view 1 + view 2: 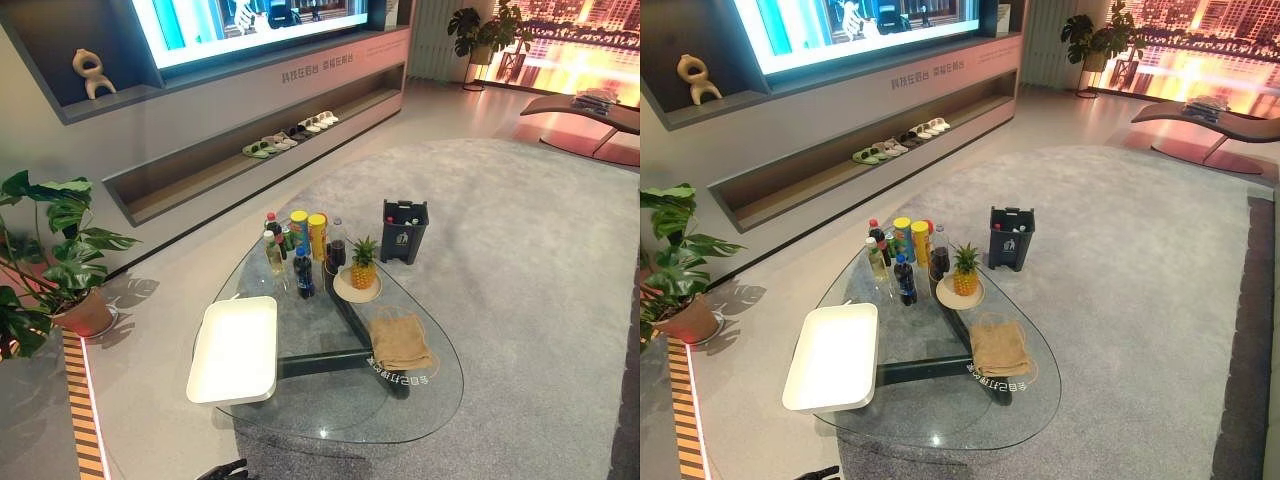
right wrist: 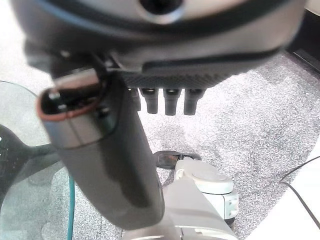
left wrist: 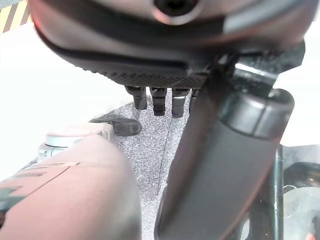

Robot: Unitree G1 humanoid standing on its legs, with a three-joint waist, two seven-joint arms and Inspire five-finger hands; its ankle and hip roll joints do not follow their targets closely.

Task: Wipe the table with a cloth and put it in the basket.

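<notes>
A tan cloth (image 1: 400, 342) lies crumpled on the right side of the oval glass table (image 1: 340, 410), near its front edge. A white rectangular basket (image 1: 230, 398) sits empty on the table's left side. Both hands hang low beside the table, apart from the cloth and the basket. My left hand (image 3: 157, 102) shows in the left wrist view with straight fingers over grey carpet, holding nothing. My right hand (image 2: 170, 100) shows the same way in the right wrist view, fingers straight and empty, with the table's glass edge off to one side.
Several bottles (image 1: 302, 272) and two yellow cans (image 1: 308, 232) crowd the table's far end, beside a pineapple (image 1: 363, 264) on a plate. A dark bin (image 1: 404, 230) stands on the carpet beyond the table. A potted plant (image 1: 60, 260) is at the far left.
</notes>
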